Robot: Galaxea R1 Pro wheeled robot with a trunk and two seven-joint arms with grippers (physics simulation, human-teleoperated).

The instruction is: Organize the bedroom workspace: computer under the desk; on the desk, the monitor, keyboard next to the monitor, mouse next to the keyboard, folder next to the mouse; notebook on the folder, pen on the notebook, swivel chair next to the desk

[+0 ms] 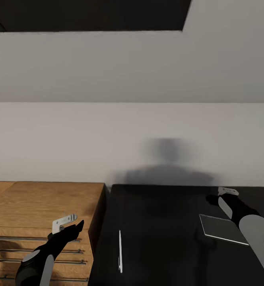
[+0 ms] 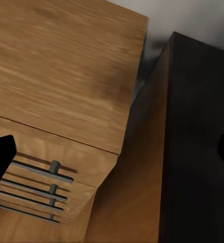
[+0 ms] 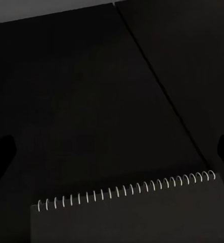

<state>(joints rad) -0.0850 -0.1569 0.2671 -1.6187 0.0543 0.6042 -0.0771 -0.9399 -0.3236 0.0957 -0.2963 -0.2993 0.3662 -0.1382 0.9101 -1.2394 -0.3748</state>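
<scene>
Lower right half of the head frame taken up by the glossy black desk (image 1: 160, 238), its tabletop running from a left edge near the frame's centre-bottom out to the right border, back edge butted against the pale wall (image 1: 108, 135). Just beside that left edge, at lower left, a light wooden dresser (image 1: 36, 202) with long bar handles down its front; a narrow dark seam between the two, no telling whether touching.

On the tabletop, lower centre, the pen (image 1: 120, 250): thin, pale, lying roughly parallel to the desk's left edge and near it. Broad bare black surface between pen and the spiral notebook (image 1: 221, 229), which lies flat at right, one corner passing under the right arm. In the right wrist view, the notebook (image 3: 132, 212) with its wire binding across the lower frame, bare tabletop beyond up to the back edge.

Left gripper (image 1: 70, 224) at lower left, hanging over the dresser front, short of the desk's edge; jaws spread, nothing between them. In the left wrist view, dark fingertips (image 2: 0, 157) at opposite borders, dresser top and desk side in the wide gap.

Right gripper (image 1: 227, 192) at right, over the tabletop near the back edge, just past the notebook's far corner. Fingertips (image 3: 0, 152) wide apart in the right wrist view, holding nothing.

Dark ceiling recess (image 1: 88, 14) across the upper left.
</scene>
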